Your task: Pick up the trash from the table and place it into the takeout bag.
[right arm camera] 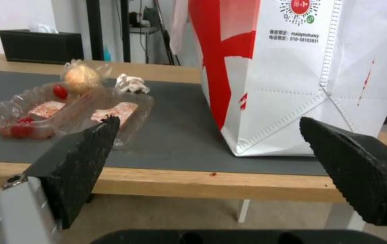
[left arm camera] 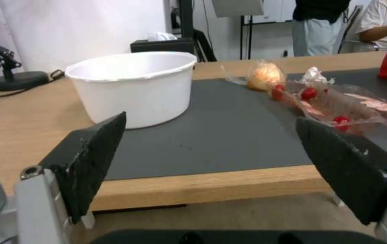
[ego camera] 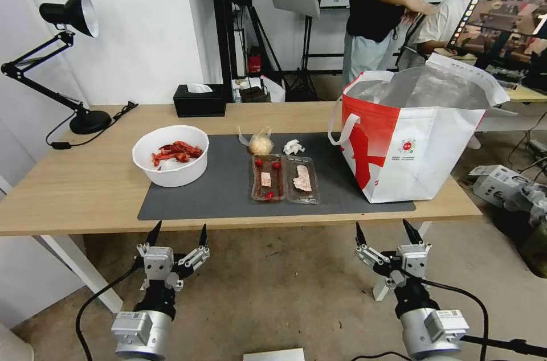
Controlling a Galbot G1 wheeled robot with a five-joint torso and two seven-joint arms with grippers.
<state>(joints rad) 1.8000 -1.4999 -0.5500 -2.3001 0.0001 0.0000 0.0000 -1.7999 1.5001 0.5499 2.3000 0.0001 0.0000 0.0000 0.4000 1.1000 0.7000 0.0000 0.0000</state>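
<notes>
On the dark-grey mat of the table (ego camera: pixel 74 196) sits a white bowl (ego camera: pixel 171 155) holding red crayfish shells. A clear hinged tray (ego camera: pixel 284 177) with red bits lies mid-mat. Behind it are a clear-wrapped yellowish ball (ego camera: pixel 261 144) and a crumpled white tissue (ego camera: pixel 294 147). The red-and-white takeout bag (ego camera: pixel 419 147) stands open at the mat's right end, foil lining showing. My left gripper (ego camera: pixel 178 232) hangs open in front of the table's front edge, facing the bowl (left arm camera: pixel 132 86). My right gripper (ego camera: pixel 388 230) hangs open in front of the edge too, facing the bag (right arm camera: pixel 302 74) and tray (right arm camera: pixel 66 112).
A black tissue box (ego camera: pixel 200 99) stands at the table's back edge, and a black desk lamp (ego camera: pixel 68 65) at the far left. People and a monitor are behind the bag. Boxes lie on the floor at the right.
</notes>
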